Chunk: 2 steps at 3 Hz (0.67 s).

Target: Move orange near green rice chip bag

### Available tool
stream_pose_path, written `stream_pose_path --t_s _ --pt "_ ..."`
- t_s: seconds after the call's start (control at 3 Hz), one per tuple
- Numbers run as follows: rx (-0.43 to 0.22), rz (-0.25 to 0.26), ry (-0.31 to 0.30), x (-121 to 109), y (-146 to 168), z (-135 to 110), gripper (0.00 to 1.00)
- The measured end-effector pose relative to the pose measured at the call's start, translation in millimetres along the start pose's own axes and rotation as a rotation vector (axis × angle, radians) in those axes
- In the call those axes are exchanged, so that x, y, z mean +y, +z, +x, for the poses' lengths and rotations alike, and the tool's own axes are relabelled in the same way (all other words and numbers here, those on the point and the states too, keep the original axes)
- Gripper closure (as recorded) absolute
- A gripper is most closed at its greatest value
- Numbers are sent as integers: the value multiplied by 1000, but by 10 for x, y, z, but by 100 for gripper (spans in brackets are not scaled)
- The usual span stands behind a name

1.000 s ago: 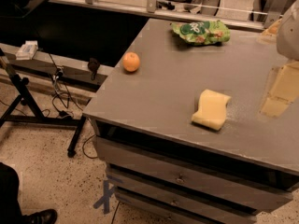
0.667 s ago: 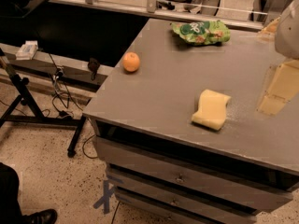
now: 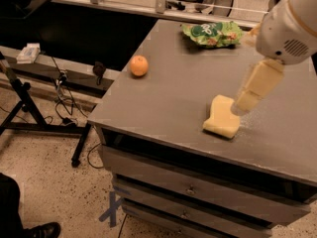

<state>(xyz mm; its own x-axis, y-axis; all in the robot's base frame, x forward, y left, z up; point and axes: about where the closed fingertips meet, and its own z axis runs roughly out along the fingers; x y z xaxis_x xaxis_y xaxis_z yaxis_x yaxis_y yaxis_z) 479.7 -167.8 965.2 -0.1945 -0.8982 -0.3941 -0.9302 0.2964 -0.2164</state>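
Six o'clock, nearest: drawer fronts [image 3: 188, 187] below the grey table [image 3: 163, 103], shut, small pulls.

Five o'clock of the table's centre: pale yellow wavy sponge [image 3: 222, 119], flat on the top. No part of the task.

Four o'clock, at the sponge's right end: gripper [image 3: 241, 105], cream-coloured, slanting down from the white arm [image 3: 290, 26] at upper right. Tip over the sponge or touching it; which of the two, not to be told. Spread, not pressed together. Nothing of the task in its grasp.

Ten o'clock, near the left edge: orange [image 3: 139, 65], alone on the bare top, untouched, well apart from the gripper.

Twelve o'clock, far edge: green rice chip bag [image 3: 213, 33], crinkled, lying flat, round logo up. At two o'clock from the orange and well apart from it.

Step in hand, by judgement: approach only. Fruit not yet reached, carry not yet begun.

Next move, by judgement:
- Stay clear of the sponge.
- Cross toward ten o'clock over the bare top.
- Come down squarely over the orange, a smooth round body likely to roll if nudged off-centre.
- Close about its widest girth.
- Carry toward two o'clock.
- Set down just beside the bag, not on it.
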Motion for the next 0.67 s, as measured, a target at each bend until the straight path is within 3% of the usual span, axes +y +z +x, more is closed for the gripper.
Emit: stream_pose_path --t_s 0.67 --pt "-245 -24 41 -204 671 -559 0"
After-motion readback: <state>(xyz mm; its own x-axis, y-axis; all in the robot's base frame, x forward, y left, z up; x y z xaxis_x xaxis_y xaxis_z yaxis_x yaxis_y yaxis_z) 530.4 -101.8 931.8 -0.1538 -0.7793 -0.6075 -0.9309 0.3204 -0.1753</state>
